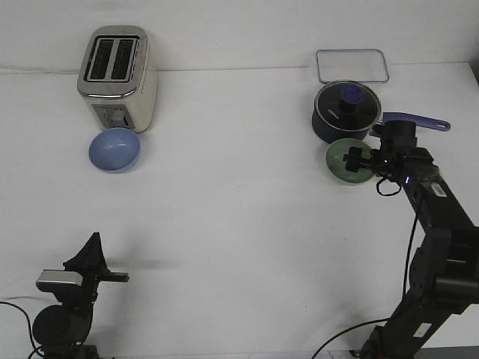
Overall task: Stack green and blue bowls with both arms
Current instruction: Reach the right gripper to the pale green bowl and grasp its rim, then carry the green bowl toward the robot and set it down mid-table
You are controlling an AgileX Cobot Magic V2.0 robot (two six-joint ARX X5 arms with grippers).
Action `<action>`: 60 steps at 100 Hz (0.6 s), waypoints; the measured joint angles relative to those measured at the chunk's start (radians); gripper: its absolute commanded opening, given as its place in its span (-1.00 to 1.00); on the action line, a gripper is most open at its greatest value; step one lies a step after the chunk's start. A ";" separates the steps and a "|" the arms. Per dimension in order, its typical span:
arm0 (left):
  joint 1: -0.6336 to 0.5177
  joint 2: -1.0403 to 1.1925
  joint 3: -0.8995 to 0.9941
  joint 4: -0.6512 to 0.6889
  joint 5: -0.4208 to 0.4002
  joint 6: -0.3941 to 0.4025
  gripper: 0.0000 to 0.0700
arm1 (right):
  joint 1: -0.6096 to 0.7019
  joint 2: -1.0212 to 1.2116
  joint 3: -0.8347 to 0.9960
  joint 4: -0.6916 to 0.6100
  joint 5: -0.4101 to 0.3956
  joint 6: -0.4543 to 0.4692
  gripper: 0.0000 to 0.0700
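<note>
Green bowl [346, 161]: light, rigid, slick; grip rim at 3 o'clock. Right gripper [358, 159] over it, jaws open. Left gripper [114, 277] idle, closed.

1. The right arm [438, 247] is seen along the right edge of the frame, rising from its base at the lower right and reaching up toward the upper right of centre.
2. Its black wrist block is hard to make out; a thin cable is seen looping beneath the wrist.
3. The right gripper [352, 161] is pointed toward the left of the frame, and its jaws appear parted.
4. The left arm [71, 299] is folded low in the lower left corner.
5. The left gripper [118, 277] is pointed toward the right; its jaws are closed.
</note>
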 measured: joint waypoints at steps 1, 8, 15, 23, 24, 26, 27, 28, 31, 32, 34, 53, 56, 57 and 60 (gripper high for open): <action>0.000 0.000 0.000 0.000 0.000 0.000 -0.96 | 0.000 0.002 0.000 0.000 0.000 0.000 -0.30; 0.000 0.000 0.000 0.000 0.000 0.000 -0.96 | -0.001 0.005 0.000 -0.002 -0.001 -0.005 -0.83; 0.000 0.000 0.000 0.000 0.000 0.000 -0.96 | -0.002 0.005 0.002 -0.001 -0.002 -0.010 -1.00; 0.000 0.000 0.000 0.000 0.000 0.000 -0.96 | -0.003 0.005 0.004 -0.002 -0.019 -0.014 -1.00; 0.000 0.000 0.000 0.000 0.000 0.000 -0.96 | -0.003 0.005 0.005 -0.002 -0.024 -0.014 -1.00; 0.000 0.000 0.000 0.000 0.000 0.000 -0.96 | -0.004 0.004 0.009 -0.008 -0.031 -0.014 -1.00; 0.000 0.000 0.000 0.000 0.000 0.000 -0.96 | -0.005 0.003 0.011 -0.010 -0.033 -0.014 -1.00; 0.000 0.000 0.000 0.000 0.000 0.000 -0.96 | -0.005 0.003 0.013 -0.012 -0.034 -0.014 -1.00; 0.000 0.000 0.000 0.000 0.000 0.000 -0.96 | -0.005 -0.002 0.014 -0.012 -0.037 -0.014 -1.00; 0.000 0.000 0.000 0.000 0.000 0.000 -0.96 | -0.004 -0.003 0.014 -0.012 -0.037 -0.014 -1.00; 0.000 0.000 0.000 0.000 0.000 0.000 -0.96 | -0.004 -0.007 0.014 -0.012 -0.037 -0.014 -1.00; 0.000 0.000 0.000 0.000 0.000 0.000 -0.96 | -0.003 -0.111 0.013 -0.078 -0.093 -0.018 -1.00; 0.000 0.000 0.000 0.000 0.000 0.000 -0.96 | -0.003 -0.144 0.013 -0.090 -0.110 -0.018 -1.00; 0.000 0.000 0.000 0.000 0.000 0.000 -0.96 | -0.003 -0.157 0.013 -0.092 -0.115 -0.018 -1.00; 0.000 0.000 0.000 0.000 0.000 0.000 -0.96 | -0.001 -0.196 0.013 -0.099 -0.131 -0.018 -1.00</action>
